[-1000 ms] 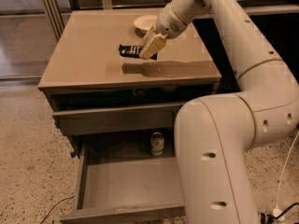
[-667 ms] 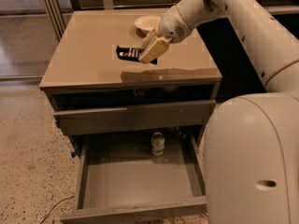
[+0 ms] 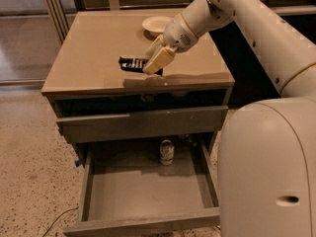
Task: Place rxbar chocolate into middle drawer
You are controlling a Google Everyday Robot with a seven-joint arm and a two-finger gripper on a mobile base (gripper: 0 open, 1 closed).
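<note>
My gripper, over the cabinet top, clamped the rxbar chocolate and covered its right end; I found the white lettering too small to read. The robot's body hid the front right corner of the middle drawer. The can showed only a blurred label.

cabinet top: grey-brown wood, smooth, faint sheen
rxbar chocolate: black wrapper, slightly glossy
gripper: smooth cream plastic; above the cabinet top, clamped on the rxbar chocolate
middle drawer: grey wood, matt
floor: speckled stone
</note>
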